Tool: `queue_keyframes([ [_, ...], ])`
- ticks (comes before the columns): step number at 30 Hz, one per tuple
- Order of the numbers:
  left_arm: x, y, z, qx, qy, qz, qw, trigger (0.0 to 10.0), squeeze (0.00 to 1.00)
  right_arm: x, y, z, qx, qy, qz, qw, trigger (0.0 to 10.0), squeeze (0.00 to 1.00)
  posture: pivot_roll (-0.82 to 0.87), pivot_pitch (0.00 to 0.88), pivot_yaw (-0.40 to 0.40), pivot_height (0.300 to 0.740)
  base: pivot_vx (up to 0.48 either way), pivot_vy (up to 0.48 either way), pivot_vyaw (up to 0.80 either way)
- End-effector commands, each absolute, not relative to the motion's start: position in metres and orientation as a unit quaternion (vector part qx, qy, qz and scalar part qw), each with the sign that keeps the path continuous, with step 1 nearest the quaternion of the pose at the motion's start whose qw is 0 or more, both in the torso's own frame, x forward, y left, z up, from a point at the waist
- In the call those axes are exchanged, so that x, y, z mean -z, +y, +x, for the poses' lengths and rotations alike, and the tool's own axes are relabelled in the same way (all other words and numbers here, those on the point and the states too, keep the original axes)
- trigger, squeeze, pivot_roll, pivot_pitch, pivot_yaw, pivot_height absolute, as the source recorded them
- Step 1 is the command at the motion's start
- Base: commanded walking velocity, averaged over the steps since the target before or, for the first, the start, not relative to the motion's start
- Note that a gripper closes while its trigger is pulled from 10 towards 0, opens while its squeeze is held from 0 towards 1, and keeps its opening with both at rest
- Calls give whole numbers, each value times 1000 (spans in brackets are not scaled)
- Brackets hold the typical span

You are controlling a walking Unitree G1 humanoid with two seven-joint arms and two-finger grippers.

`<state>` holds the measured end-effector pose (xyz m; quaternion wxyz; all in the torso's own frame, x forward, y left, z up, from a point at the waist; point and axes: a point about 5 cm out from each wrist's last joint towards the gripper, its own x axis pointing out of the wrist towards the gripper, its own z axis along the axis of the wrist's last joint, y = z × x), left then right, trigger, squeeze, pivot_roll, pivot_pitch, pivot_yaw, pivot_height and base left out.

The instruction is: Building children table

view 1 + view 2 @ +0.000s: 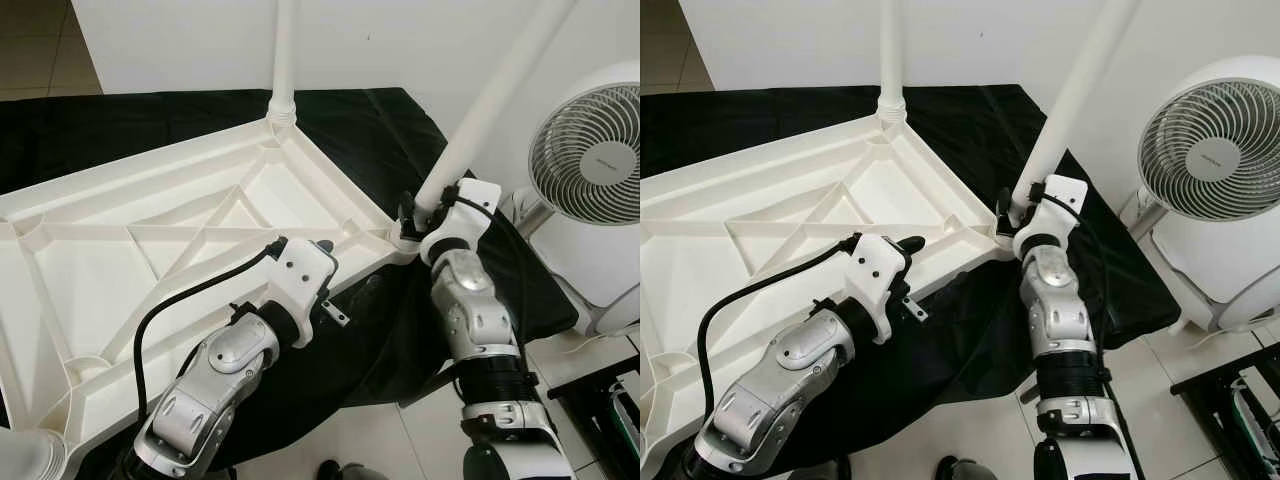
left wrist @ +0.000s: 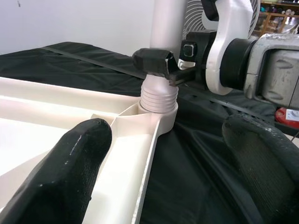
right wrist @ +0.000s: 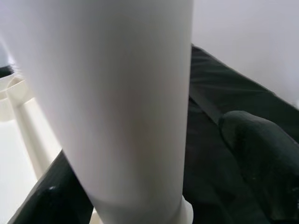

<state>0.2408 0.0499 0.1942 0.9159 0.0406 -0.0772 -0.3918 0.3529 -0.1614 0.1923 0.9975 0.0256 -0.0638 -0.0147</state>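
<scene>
An upturned white tabletop (image 1: 150,250) lies on a black cloth (image 1: 400,130). The right gripper (image 1: 412,222) stands open around a white leg (image 1: 480,120) at the near corner socket; keeping it straight while twisting should seat the thread. The left gripper (image 2: 163,154) hovers spread beside the tabletop's rim, holding nothing.
</scene>
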Motion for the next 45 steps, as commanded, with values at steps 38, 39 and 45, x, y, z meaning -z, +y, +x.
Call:
queue_keyframes([
  [38, -198, 51, 242, 401, -80, 54, 911, 10000, 0, -179, -198, 371, -298, -23, -86, 950, 2275, 0, 84, 149, -84, 740, 0, 0, 0],
  [39, -198, 51, 242, 401, -80, 54, 911, 10000, 0, -177, -198, 371, -300, -20, -86, 950, 2275, 0, 84, 149, -84, 740, 0, 0, 0],
  [45, -198, 51, 241, 402, -80, 53, 911, 10000, 0, -169, -198, 369, -311, -6, -84, 947, 0, 0, 80, 154, -82, 740, 0, 0, 0],
])
